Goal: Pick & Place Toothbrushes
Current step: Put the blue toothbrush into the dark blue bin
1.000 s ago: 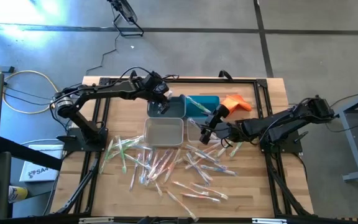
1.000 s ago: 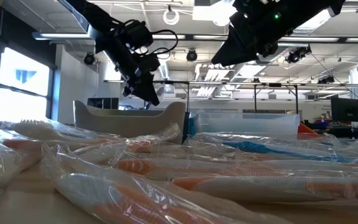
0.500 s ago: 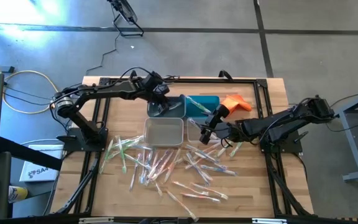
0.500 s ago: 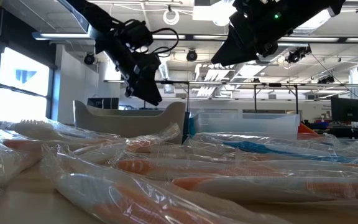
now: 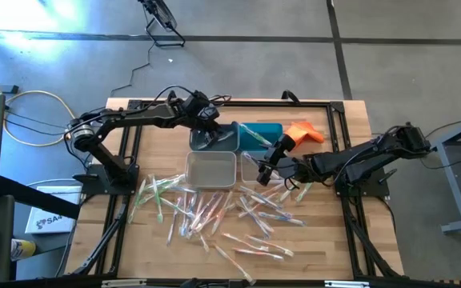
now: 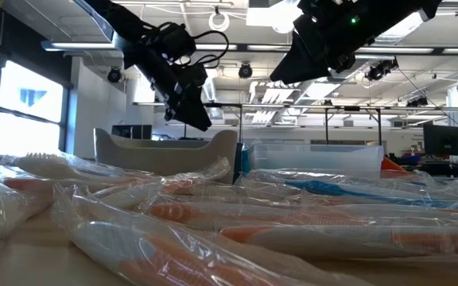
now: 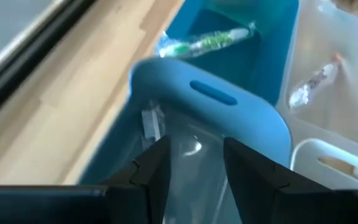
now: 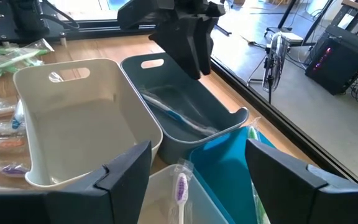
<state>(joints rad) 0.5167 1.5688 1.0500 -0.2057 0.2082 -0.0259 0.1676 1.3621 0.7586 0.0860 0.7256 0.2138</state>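
Many wrapped toothbrushes (image 5: 214,212) lie scattered on the near half of the wooden table. My left gripper (image 7: 196,144) hangs open above the grey-blue bin (image 7: 210,93), and a wrapped toothbrush (image 8: 179,118) lies on that bin's floor below it. My right gripper (image 8: 194,155) hovers open over the clear bin (image 5: 254,166), which holds a purple-headed toothbrush (image 8: 181,186). A green toothbrush (image 7: 204,42) lies in the blue bin (image 5: 260,134). Neither gripper has anything between its fingers.
A white bin (image 5: 210,170) stands just on the near side of the grey-blue one. An orange cloth (image 5: 304,132) lies at the far right of the bins. A dark frame (image 5: 338,112) runs around the tabletop. In the low view, wrapped toothbrushes (image 6: 213,214) fill the foreground.
My left gripper has opened above the grey-blue bin and let go of a wrapped toothbrush, which now lies in the bin. The gripper has stayed above the bin and tipped slightly. My right arm has kept still.
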